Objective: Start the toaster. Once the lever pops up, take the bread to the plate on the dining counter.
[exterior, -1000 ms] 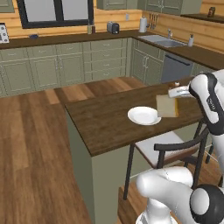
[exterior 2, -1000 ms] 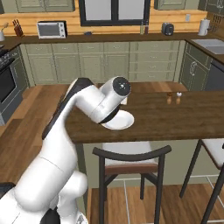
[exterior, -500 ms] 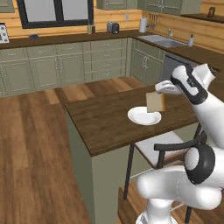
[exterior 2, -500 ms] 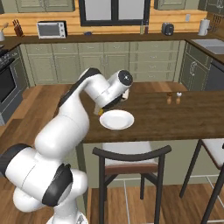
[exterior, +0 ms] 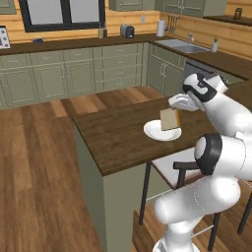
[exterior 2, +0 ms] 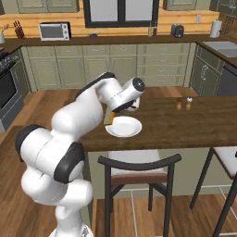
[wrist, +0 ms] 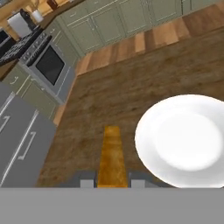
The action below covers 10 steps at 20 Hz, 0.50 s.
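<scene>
The pincer (exterior: 173, 106) was clamped on the top edge of the bread (exterior: 170, 119), which hung upright over the white plate (exterior: 158, 133) on the dark wood tabletop (exterior: 118, 133); the toaster (exterior: 127, 31) sat well apart.

gripper (wrist: 112, 183) lowered, bread (exterior: 170, 118) carried closer over plate (exterior: 156, 133)

Hand view: gripper (wrist: 112, 183) fingertips mostly cut by the bottom band, bread (wrist: 112, 157) seen edge-on between them. Plate (wrist: 183, 139) right of it clipped at the frame edge. Right base view: arm covers the gripper, bread (exterior 2: 109, 119) barely peeks out. Bread-to-plate contact unclear.
</scene>
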### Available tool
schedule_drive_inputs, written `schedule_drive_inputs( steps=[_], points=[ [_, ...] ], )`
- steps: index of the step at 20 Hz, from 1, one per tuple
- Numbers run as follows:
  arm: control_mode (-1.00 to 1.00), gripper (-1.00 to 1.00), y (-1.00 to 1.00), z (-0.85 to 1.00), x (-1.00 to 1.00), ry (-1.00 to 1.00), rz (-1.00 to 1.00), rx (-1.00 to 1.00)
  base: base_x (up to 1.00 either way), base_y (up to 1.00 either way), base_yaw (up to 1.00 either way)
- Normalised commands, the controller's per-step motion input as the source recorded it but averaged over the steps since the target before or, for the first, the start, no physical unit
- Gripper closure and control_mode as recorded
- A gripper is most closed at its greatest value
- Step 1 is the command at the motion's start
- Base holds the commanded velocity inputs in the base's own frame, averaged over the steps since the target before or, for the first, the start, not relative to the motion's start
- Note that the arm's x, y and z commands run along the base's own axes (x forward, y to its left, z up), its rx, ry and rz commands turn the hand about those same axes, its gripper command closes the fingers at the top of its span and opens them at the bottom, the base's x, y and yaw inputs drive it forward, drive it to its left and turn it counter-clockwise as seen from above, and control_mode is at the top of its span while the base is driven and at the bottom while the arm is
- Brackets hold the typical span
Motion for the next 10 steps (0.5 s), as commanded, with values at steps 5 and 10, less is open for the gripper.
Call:
schedule_drive_inputs(
  steps=[5, 10],
  points=[
    [-1.0, 1.0, -0.01, -0.6, 0.49, 0.0, 0.0, 0.0, 0.0, 0.0, 0.0],
    [-1.0, 1.0, -0.02, -0.6, 0.42, 0.0, 0.0, -0.02, 0.0, 0.0, 0.0]
  ],
)
